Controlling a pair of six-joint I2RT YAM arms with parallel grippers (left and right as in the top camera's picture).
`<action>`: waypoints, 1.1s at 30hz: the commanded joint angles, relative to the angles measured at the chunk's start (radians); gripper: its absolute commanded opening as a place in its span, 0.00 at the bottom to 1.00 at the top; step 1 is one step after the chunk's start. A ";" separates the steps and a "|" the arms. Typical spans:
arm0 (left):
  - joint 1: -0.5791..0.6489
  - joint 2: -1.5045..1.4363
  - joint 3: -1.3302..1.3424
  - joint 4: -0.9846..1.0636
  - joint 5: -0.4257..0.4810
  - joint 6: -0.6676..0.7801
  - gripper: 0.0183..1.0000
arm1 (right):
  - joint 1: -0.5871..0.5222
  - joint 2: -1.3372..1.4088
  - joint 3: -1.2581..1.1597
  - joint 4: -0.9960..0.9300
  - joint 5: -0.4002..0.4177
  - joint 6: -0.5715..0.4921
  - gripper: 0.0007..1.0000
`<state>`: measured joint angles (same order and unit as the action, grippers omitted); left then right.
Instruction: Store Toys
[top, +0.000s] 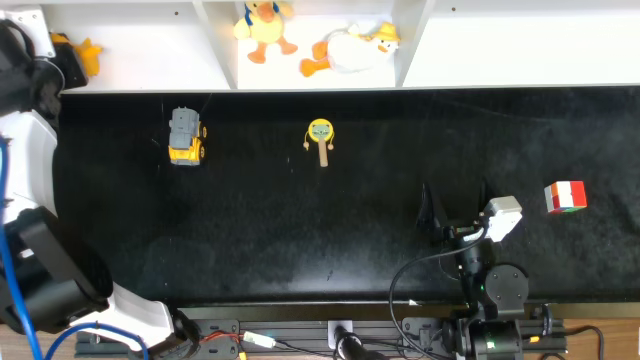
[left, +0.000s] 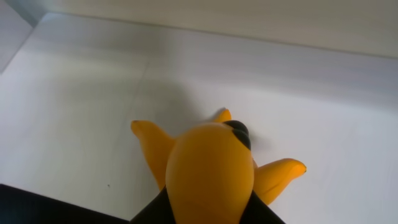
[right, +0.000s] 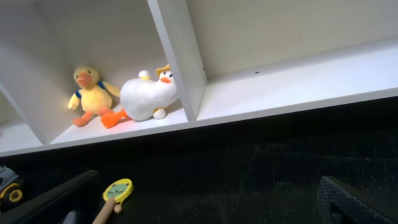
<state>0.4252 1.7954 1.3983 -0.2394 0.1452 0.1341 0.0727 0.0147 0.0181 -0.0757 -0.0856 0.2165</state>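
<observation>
In the left wrist view an orange plush toy (left: 211, 168) with stubby limbs is held just over the white floor of the shelf's left compartment (left: 81, 112), my left gripper (left: 208, 213) shut on it. From above, that toy (top: 86, 54) pokes out of the left gripper (top: 64, 58) inside the compartment. A yellow toy truck (top: 186, 136), a yellow-green rattle (top: 320, 139) and a red, white and green cube (top: 565, 197) lie on the black mat. My right gripper (top: 452, 212) stands open well above the mat, left of the cube, with nothing between its fingers (right: 56, 198).
The white shelf (top: 500, 70) runs along the back edge. Its middle compartment holds a yellow duck (top: 265, 24) and a white goose (top: 352, 48); the right compartment (right: 298, 81) is bare. Cables and the arm bases line the front edge.
</observation>
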 joint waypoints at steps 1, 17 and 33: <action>-0.006 0.032 -0.041 -0.003 -0.005 0.022 0.12 | 0.006 -0.010 -0.013 0.004 0.008 0.008 1.00; -0.006 0.058 -0.041 0.115 -0.004 0.013 0.47 | 0.006 -0.010 -0.013 0.004 0.008 0.008 1.00; -0.006 0.058 -0.041 0.172 0.051 -0.013 0.78 | 0.006 -0.010 -0.013 0.004 0.008 0.008 1.00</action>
<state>0.4248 1.8332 1.3804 -0.0666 0.1631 0.1257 0.0727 0.0147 0.0181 -0.0757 -0.0853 0.2173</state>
